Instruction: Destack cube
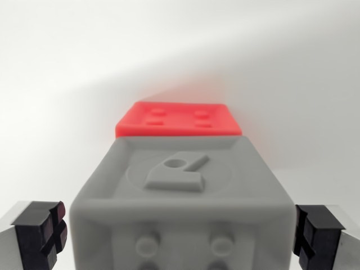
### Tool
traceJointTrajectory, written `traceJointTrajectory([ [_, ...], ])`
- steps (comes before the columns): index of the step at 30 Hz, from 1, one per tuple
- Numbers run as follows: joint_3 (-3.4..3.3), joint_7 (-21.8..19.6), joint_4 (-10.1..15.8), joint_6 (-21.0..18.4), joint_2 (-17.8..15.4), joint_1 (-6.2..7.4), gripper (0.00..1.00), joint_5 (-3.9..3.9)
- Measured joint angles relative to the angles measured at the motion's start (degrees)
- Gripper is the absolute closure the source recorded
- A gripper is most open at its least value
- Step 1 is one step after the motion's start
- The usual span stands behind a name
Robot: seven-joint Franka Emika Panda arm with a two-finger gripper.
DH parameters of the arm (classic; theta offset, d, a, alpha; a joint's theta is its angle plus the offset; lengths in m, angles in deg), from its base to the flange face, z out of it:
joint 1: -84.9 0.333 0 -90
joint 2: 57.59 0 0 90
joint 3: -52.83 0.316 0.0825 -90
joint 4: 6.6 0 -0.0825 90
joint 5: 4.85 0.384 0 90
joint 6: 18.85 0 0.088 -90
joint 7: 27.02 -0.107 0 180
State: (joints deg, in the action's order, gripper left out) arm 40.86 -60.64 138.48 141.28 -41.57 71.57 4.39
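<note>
A grey cube (180,197) fills the lower middle of the wrist view, its face showing a raised figure inside a circle and round studs near the bottom edge. Behind it lies a red cube (179,120), only its studded face and front edge showing; whether the two touch I cannot tell. My gripper (180,233) is open, with one black finger pad (42,230) at the view's left of the grey cube and the other (318,230) at its right. Both pads stand slightly apart from the cube's sides.
A plain white surface (292,67) surrounds the cubes, with a soft shadow across its upper right. A red glow from the red cube tints the surface around it.
</note>
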Motion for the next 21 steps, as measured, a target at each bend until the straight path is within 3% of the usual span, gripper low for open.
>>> traceJointTrajectory([
  [3,0.23,0.27,-0.11,0.46,0.52,-0.16,0.0,0.37],
  [4,0.25,0.31,-0.12,0.53,0.6,-0.17,1.0,0.43],
  [21,0.27,0.38,-0.15,0.59,0.61,-0.18,1.0,0.48],
])
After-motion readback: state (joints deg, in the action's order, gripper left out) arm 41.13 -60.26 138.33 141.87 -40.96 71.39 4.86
